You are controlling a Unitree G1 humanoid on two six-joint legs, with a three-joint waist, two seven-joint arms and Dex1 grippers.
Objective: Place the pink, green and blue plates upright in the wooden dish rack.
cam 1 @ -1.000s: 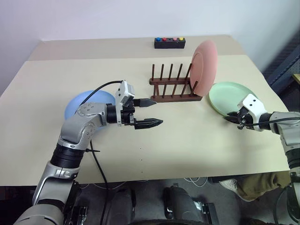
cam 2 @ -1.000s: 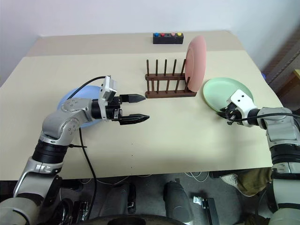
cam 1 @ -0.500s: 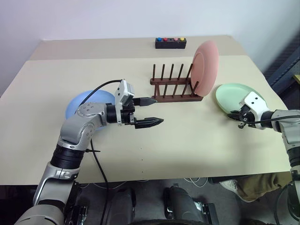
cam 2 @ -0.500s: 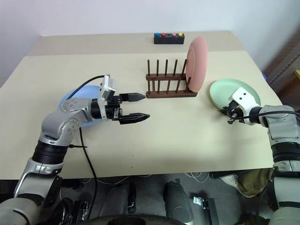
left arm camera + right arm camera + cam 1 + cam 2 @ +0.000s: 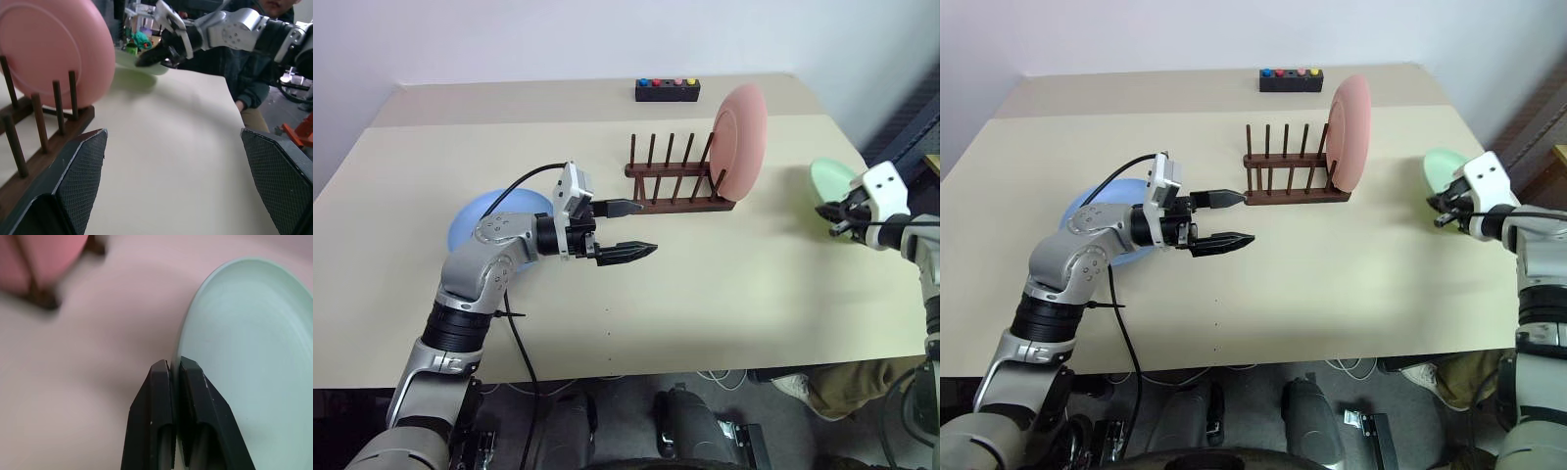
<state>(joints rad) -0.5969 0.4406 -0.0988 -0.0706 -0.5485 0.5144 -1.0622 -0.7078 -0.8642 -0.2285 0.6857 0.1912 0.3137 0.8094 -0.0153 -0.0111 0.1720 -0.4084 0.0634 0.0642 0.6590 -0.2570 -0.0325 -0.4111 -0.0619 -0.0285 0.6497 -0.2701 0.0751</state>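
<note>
Now the right gripper [image 5: 1445, 214], jaws clamped on the green plate [image 5: 1442, 168] rim, sits right of the rack [image 5: 1295, 176]; left gripper [image 5: 1231, 218] jaws open, empty.

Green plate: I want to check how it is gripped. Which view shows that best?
The right wrist view: the right pincer is shut on the green plate at its rim. Both eye views show part of the plate behind the wrist; the left wrist view shows it small, just right of the pink plate.

Blue plate [image 5: 499, 217] mostly hidden behind left arm; green plate [image 5: 830, 179] perhaps half hidden.
</note>
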